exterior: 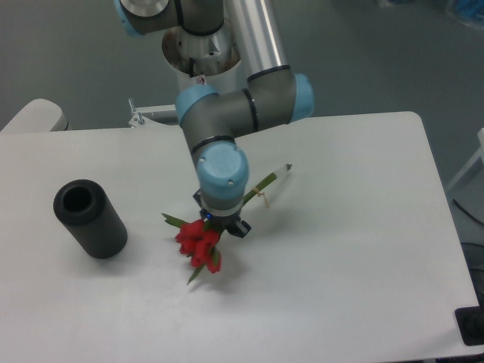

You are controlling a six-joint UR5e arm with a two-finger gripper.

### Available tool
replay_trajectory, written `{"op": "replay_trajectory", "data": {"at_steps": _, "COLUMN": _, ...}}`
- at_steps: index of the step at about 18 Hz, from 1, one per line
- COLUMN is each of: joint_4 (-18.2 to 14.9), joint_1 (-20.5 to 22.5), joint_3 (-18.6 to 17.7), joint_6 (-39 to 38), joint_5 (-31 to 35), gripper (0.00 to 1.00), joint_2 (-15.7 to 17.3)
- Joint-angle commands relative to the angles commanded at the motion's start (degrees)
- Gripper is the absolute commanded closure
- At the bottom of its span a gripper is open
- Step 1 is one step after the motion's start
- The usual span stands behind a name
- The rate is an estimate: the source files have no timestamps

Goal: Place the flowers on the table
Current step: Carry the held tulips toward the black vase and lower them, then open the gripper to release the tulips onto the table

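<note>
The flowers (pixel 200 243), red blooms with thin green stems and leaves, are near the middle of the white table (pixel 355 227). They lie almost flat, with the blooms toward the front left and the stem ends (pixel 281 170) pointing back right. My gripper (pixel 218 225) points straight down over them and grips the bunch just behind the blooms. The wrist hides most of the fingers. The stem ends cast a shadow a little apart from them, so that end is slightly off the tabletop. I cannot tell whether the blooms touch the table.
A black cylinder (pixel 89 218) with an open top stands on the table to the left, well apart from the flowers. The arm's base (pixel 200 53) is at the back edge. The table's right edge and front edge are in view.
</note>
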Motion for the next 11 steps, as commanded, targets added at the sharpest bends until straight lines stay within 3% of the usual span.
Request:
{"op": "replay_trajectory", "data": {"at_steps": 2, "joint_4": 0.4, "joint_1": -0.2, "joint_3": -0.4, "joint_6": 0.1, "joint_5": 0.3, "gripper": 0.66, "joint_2": -0.3}}
{"op": "replay_trajectory", "data": {"at_steps": 4, "joint_4": 0.4, "joint_1": -0.3, "joint_3": 0.0, "joint_6": 0.8, "joint_5": 0.3, "gripper": 0.53, "joint_2": -0.4}}
{"op": "replay_trajectory", "data": {"at_steps": 5, "joint_4": 0.4, "joint_1": -0.3, "joint_3": 0.2, "joint_6": 0.8, "joint_5": 0.2, "gripper": 0.34, "joint_2": -0.5}}
{"op": "replay_trajectory", "data": {"at_steps": 6, "joint_4": 0.6, "joint_1": -0.3, "joint_3": 0.3, "joint_6": 0.4, "joint_5": 0.2, "gripper": 0.0, "joint_2": -0.6}}
{"op": "replay_trajectory", "data": {"at_steps": 11, "joint_4": 3.2, "joint_1": 0.1, "joint_3": 0.6, "joint_6": 0.8, "joint_5": 0.4, "gripper": 0.0, "joint_2": -0.8}}
